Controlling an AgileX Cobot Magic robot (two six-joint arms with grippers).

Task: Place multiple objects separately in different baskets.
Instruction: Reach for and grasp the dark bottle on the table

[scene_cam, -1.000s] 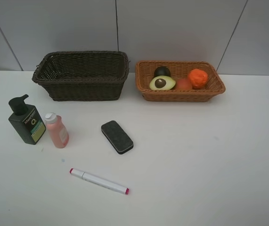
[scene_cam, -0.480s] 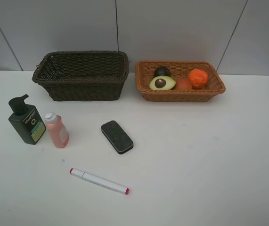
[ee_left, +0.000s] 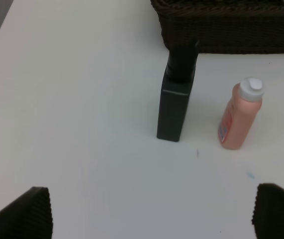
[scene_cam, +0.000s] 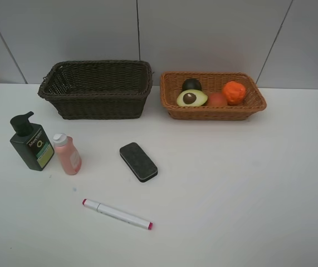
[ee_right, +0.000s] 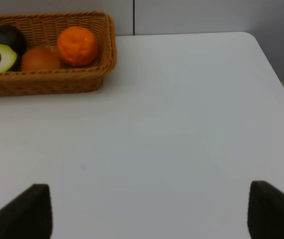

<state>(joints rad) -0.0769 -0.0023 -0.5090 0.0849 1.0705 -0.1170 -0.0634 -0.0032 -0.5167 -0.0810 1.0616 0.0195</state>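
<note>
Exterior high shows us the dark green pump bottle (scene_cam: 32, 146) and small pink bottle (scene_cam: 67, 154) upright at nine o'clock on the white table (scene_cam: 248, 183). The dark brown basket (scene_cam: 100, 103) sits at eleven, the marker (scene_cam: 117, 214) at seven and the black eraser (scene_cam: 138, 162) near centre. At one, the tan basket (scene_cam: 214, 112) holds the avocado half (scene_cam: 191, 98), mangosteen (scene_cam: 192, 84), peach (scene_cam: 217, 99) and orange (scene_cam: 234, 92). We see our left gripper (ee_left: 149, 214) and right gripper (ee_right: 149, 211) spread wide, holding nothing.

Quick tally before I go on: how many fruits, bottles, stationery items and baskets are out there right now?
Fruits: 4 (avocado half, peach, mangosteen, orange)
Bottles: 2 (green pump bottle, pink bottle)
Stationery: 2 (eraser, marker)
Baskets: 2 (dark brown basket, tan basket)
Total: 10
</note>
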